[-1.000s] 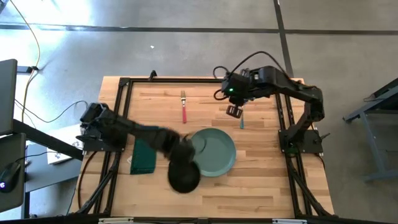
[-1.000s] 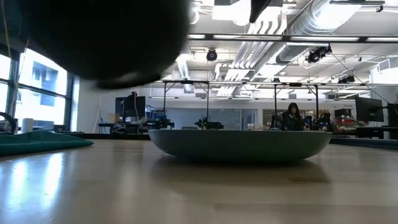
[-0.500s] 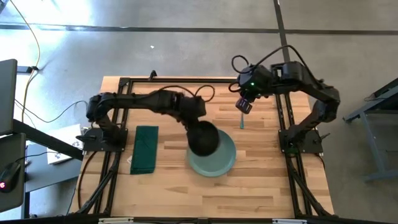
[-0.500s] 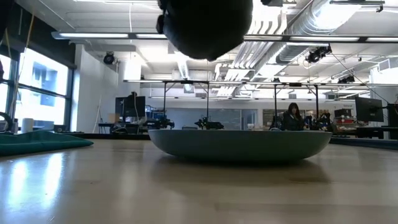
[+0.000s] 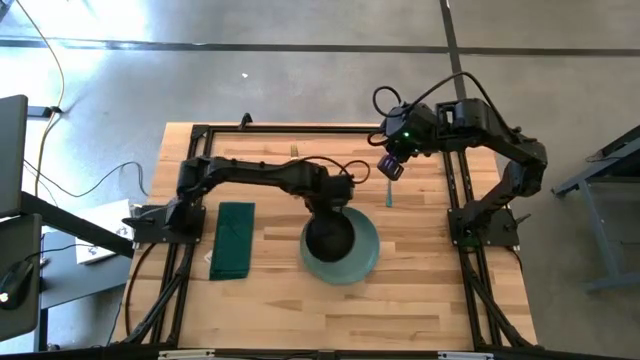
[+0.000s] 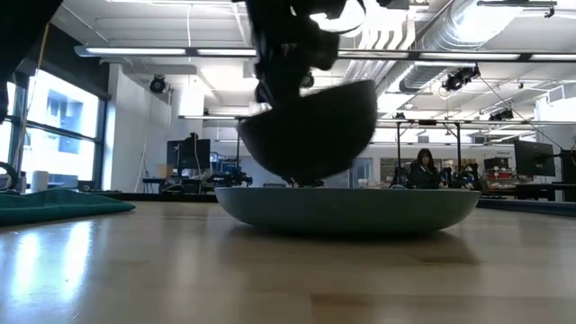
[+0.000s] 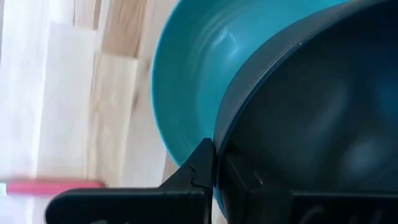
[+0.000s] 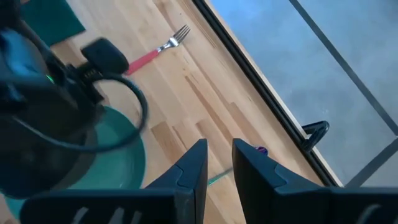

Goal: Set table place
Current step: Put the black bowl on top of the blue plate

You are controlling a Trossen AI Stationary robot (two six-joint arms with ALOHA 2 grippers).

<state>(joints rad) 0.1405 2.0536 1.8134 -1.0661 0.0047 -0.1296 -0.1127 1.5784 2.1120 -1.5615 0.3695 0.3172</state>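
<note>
My left gripper (image 5: 330, 203) is shut on a dark bowl (image 5: 328, 237), which hangs tilted over the teal plate (image 5: 362, 255) in the middle of the wooden table (image 5: 420, 300). In the low view the bowl (image 6: 306, 130) has its bottom just inside the plate's rim (image 6: 432, 202); whether they touch I cannot tell. My right gripper (image 5: 391, 170) hovers at the far right, narrowly open and empty, over a teal-handled utensil (image 5: 388, 196) that lies flat on the table. My left gripper pinches the bowl's rim (image 7: 219, 134), one finger (image 7: 200, 167) outside the wall and the other inside the hollow. The fingers come from above on the bowl's far side. The bowl hangs tilted below them, over the plate.
A red-handled fork (image 8: 152, 53) lies flat on the far part of the table, mostly under my left arm in the high view. A folded green napkin (image 5: 232, 240) lies left of the plate. Black rails (image 5: 458, 190) run along the table's sides.
My left gripper has carried the bowl from near the table's front edge, left of the plate, up and toward the far edge until over the plate, then down toward it; the bowl now hangs tilted. My right gripper has gone a little toward the right and far edges, then kept still.
</note>
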